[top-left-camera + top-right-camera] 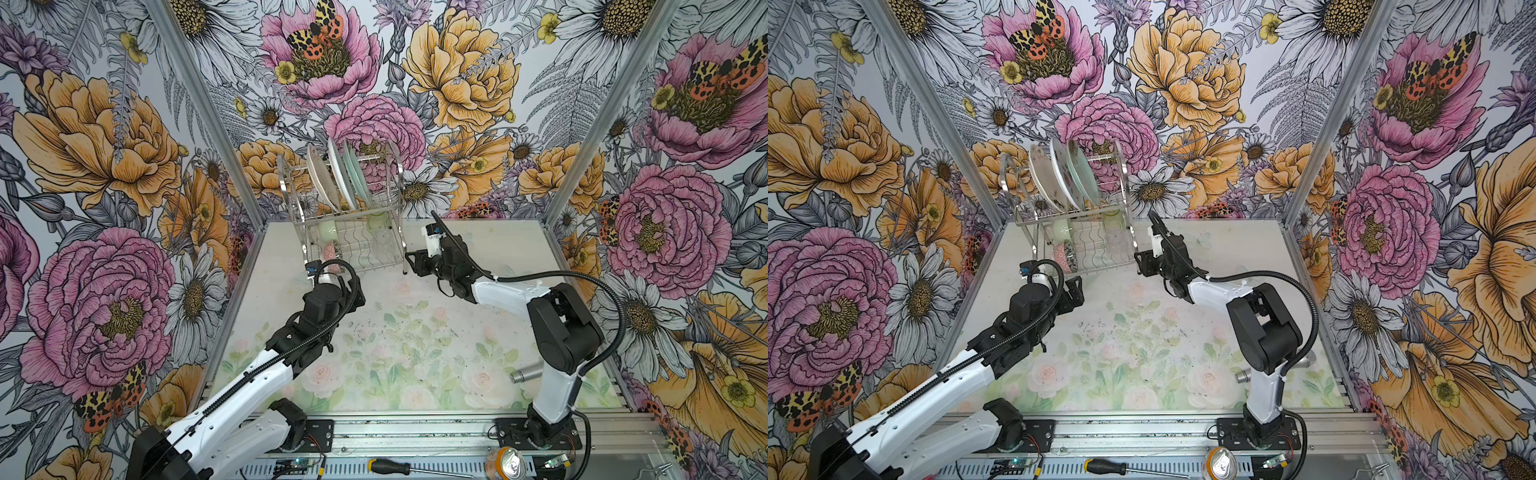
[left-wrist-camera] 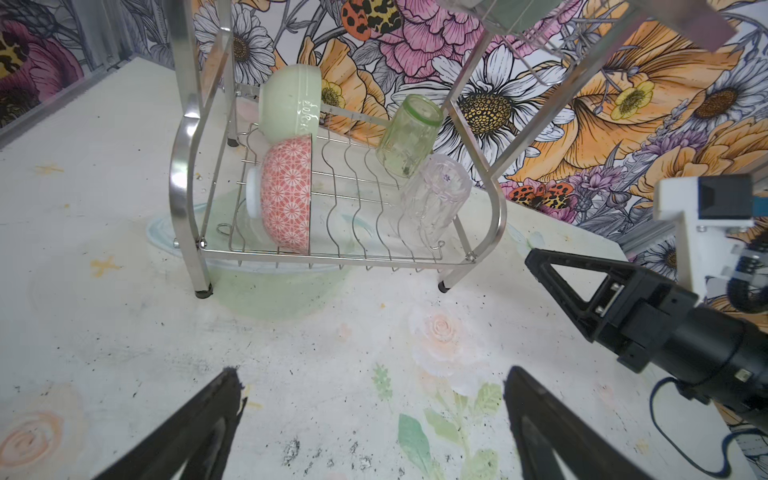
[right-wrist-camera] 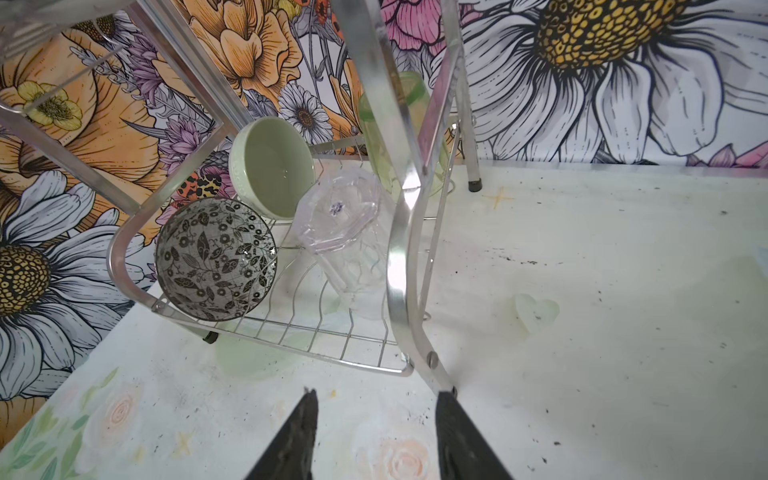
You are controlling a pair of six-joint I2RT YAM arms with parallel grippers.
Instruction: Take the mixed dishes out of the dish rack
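Three plates [image 1: 338, 174], two bowls [image 2: 286, 199], two glasses [image 2: 436, 199], one rack [image 2: 183, 166], one metal cylinder [image 1: 525, 374], one screwdriver [image 1: 388, 466], one can [image 1: 509, 461].

A robot lab booth: flower-paper walls [image 1: 104, 166] on metal posts [image 1: 205, 108], robot arms [image 1: 245, 376] bolted to a rail [image 1: 415, 434] at six o'clock.

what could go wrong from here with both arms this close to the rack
1. The right gripper is beside a leg of the rack; a bump could shift the rack and shake the plates standing on top.
2. The clear glass sits tilted next to the green tumbler; pulling one may topple the other.
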